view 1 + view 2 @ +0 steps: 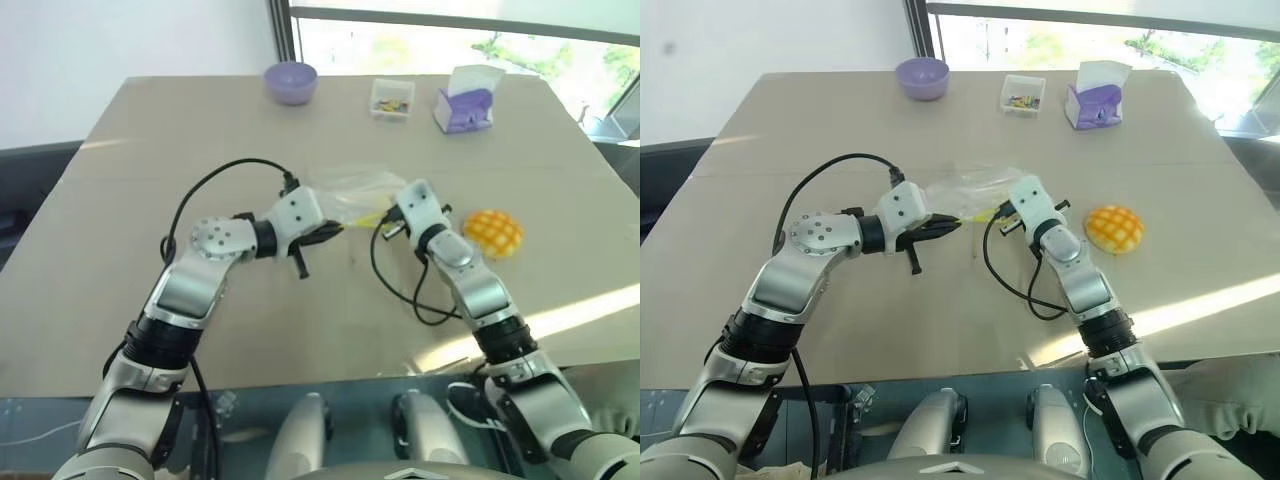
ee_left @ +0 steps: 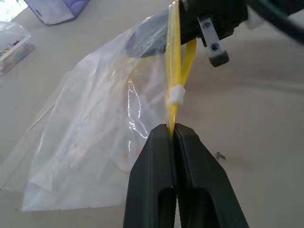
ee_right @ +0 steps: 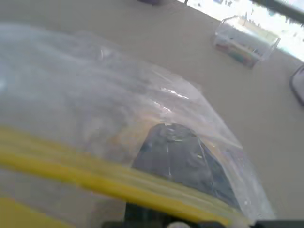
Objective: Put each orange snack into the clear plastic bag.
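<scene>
Black fingers of the left gripper [image 2: 172, 130] clamp the yellow zip strip of the clear crinkly plastic bag [image 1: 350, 190], anchoring it; the closed right gripper [image 1: 383, 222] works its mouth. Right again, the round orange criss-crossed snack [image 1: 493, 232] waits on the beige table [image 1: 150, 130].

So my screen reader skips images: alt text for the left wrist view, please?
The left gripper, jaws shut, pinches the yellow zip strip of the clear plastic bag, which lies crumpled on the tan table. The right gripper reaches past the strip into the bag's mouth.
</scene>
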